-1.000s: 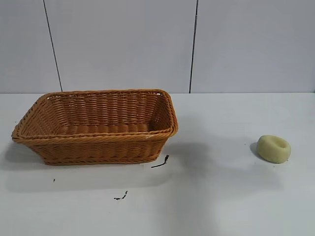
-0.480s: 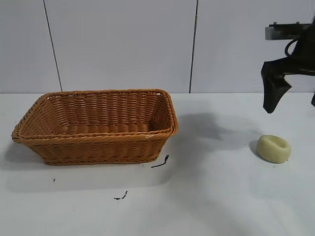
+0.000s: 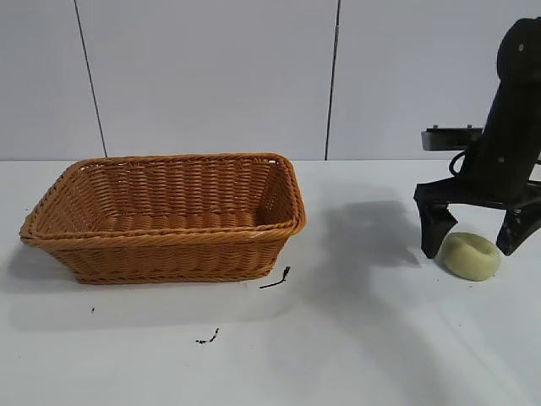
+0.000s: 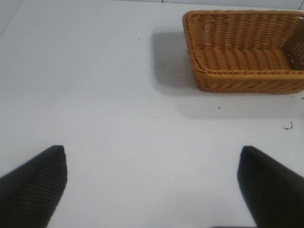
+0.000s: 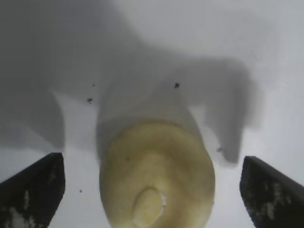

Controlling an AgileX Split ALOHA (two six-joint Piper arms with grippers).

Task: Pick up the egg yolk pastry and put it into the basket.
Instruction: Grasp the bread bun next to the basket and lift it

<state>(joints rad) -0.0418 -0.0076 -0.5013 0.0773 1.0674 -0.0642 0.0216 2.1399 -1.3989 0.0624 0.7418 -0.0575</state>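
The egg yolk pastry, a small pale yellow-green dome with a dimple, lies on the white table at the right. My right gripper is open and straddles it, one finger on each side, not touching. In the right wrist view the pastry sits midway between the two fingers of the right gripper. The orange-brown wicker basket stands at the left, empty; it also shows in the left wrist view. My left gripper is open over bare table, out of the exterior view.
Small black scraps lie on the table in front of the basket and nearer the front edge. A grey panelled wall stands behind the table.
My right arm came into view from the upper right and came down; its open fingers now stand on either side of the pastry. Basket and pastry have not moved.
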